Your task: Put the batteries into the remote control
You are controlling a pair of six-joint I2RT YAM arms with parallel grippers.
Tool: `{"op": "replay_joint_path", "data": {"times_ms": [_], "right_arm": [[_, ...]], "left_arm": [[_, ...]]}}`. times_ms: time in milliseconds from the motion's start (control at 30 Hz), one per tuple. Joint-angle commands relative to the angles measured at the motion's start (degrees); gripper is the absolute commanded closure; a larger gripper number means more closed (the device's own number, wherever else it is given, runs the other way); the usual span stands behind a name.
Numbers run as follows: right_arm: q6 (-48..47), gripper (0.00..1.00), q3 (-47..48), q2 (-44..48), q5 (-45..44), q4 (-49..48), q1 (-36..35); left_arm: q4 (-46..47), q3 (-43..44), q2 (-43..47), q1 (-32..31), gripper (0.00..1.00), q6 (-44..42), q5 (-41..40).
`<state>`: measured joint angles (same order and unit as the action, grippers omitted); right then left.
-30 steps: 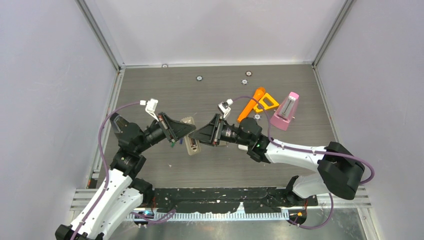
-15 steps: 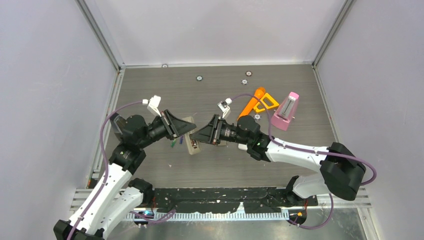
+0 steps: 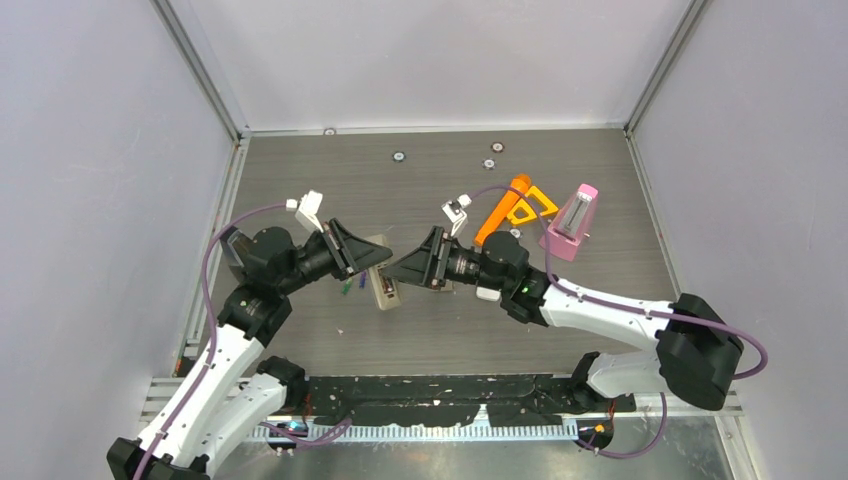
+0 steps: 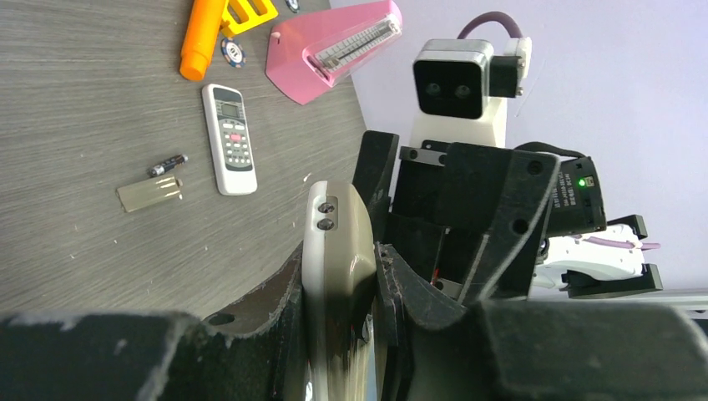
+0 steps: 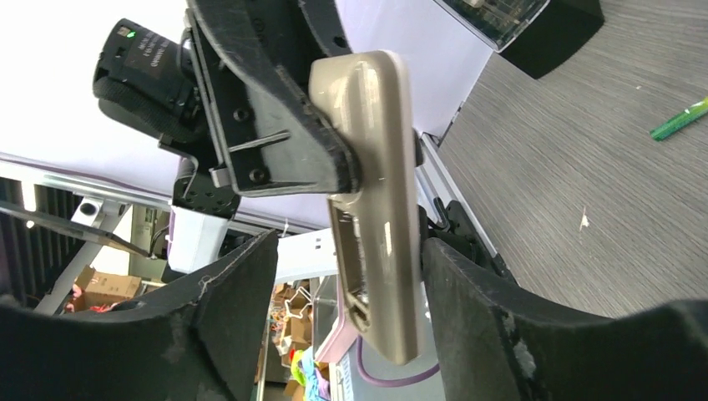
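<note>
In the top view, my left hand (image 3: pixel 383 260) is clamping the beige remote control (image 3: pixel 385 293) above the middle of the surface (image 3: pixel 560 160). My right hand (image 3: pixel 393 270) is meeting it from the other side, tip to tip. The green battery (image 3: pixel 345 288) and the purple battery (image 3: pixel 360 283) are lying just beside each other on the surface, under my left hand. The orange tool (image 3: pixel 505 208) and the pink metronome (image 3: pixel 570 222) are sitting well apart from them, toward the far right.

In the left wrist view, my left hand (image 4: pixel 338 292) is squeezing the remote control (image 4: pixel 334 242) narrowly between both fingers, its rounded end sticking out. My right hand (image 4: pixel 392 251) is facing it, touching or nearly touching its side. On the surface, a dark battery (image 4: pixel 167 164) is lying against a small silvery plate (image 4: pixel 150 194), next to a white remote (image 4: pixel 229 138).

In the right wrist view, my right hand (image 5: pixel 349 251) is standing wide, a finger on either side of the remote control (image 5: pixel 376 125); there is a clear gap on one side, while the other finger is very close. My left hand (image 5: pixel 346 167) is gripping the remote's upper half. A long recess is showing along the remote's lower half. The green battery (image 5: pixel 680 119) is lying on the surface at the right edge.
</note>
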<state>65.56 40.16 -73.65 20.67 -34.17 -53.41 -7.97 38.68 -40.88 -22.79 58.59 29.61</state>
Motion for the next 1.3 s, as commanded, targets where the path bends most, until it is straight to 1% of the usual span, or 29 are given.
{"op": "replay_joint_path", "data": {"times_ms": [0,133,267,400,467,567,667,733,767,800,900,967,1100,1167,1233,1267], "right_arm": [[-0.8,0.28,-0.3,3.5,-1.1,-2.8,-0.1],[-2.8,0.27,0.1,3.9,-0.7,-1.1,-0.1],[-7.4,0.27,1.0,4.0,0.1,2.0,-0.3],[-14.1,0.30,3.5,4.8,-0.2,9.4,-1.1],[-17.2,0.32,5.1,4.7,-0.7,12.1,-1.8],[-17.8,0.40,6.2,4.4,-1.8,13.3,-2.2],[-16.5,0.45,5.3,3.8,-1.3,9.4,-2.2],[-15.9,0.51,5.1,3.4,-0.4,8.2,-2.3],[-15.8,0.56,5.0,3.3,0.1,8.0,-2.3],[-15.9,0.59,4.9,3.3,0.3,7.6,-2.3],[-16.1,0.71,4.6,3.8,0.8,7.6,-2.3],[-16.2,0.74,4.4,4.4,0.7,7.8,-2.3],[-15.6,0.74,4.1,5.6,0.0,8.3,-2.2],[-15.0,0.72,3.9,6.0,-0.3,8.2,-2.2],[-14.4,0.60,3.5,6.9,-0.4,7.6,-2.3],[-13.9,0.51,2.8,7.2,-0.4,6.3,-2.2]], "left_arm": [[3.5,1.5,0.4,0.3,1.00,-2.0,1.2],[6.2,0.8,0.3,0.3,1.00,-2.1,3.0],[9.4,0.5,0.4,0.3,1.00,-2.8,5.4],[10.3,0.3,0.6,0.3,1.00,-4.1,7.2],[11.2,-0.2,0.7,0.3,1.00,-4.0,7.8],[12.7,-0.8,0.9,0.3,1.00,-3.9,8.9],[14.0,-1.1,0.9,0.3,1.00,-3.7,10.3],[14.6,-1.2,0.8,0.3,1.00,-3.6,11.1],[14.6,-1.1,0.7,0.3,1.00,-3.6,11.4],[14.7,-1.1,0.7,0.3,1.00,-3.6,11.7],[14.9,-1.1,0.7,0.3,1.00,-3.6,12.1],[14.9,-1.1,0.7,0.2,1.00,-3.6,12.2],[14.9,-1.0,0.6,0.3,1.00,-3.6,12.4],[14.9,-1.1,0.5,0.4,1.00,-3.6,12.4],[14.9,-1.1,0.5,0.3,1.00,-3.6,12.1],[14.9,-1.1,0.5,0.4,1.00,-3.6,12.1]]}}
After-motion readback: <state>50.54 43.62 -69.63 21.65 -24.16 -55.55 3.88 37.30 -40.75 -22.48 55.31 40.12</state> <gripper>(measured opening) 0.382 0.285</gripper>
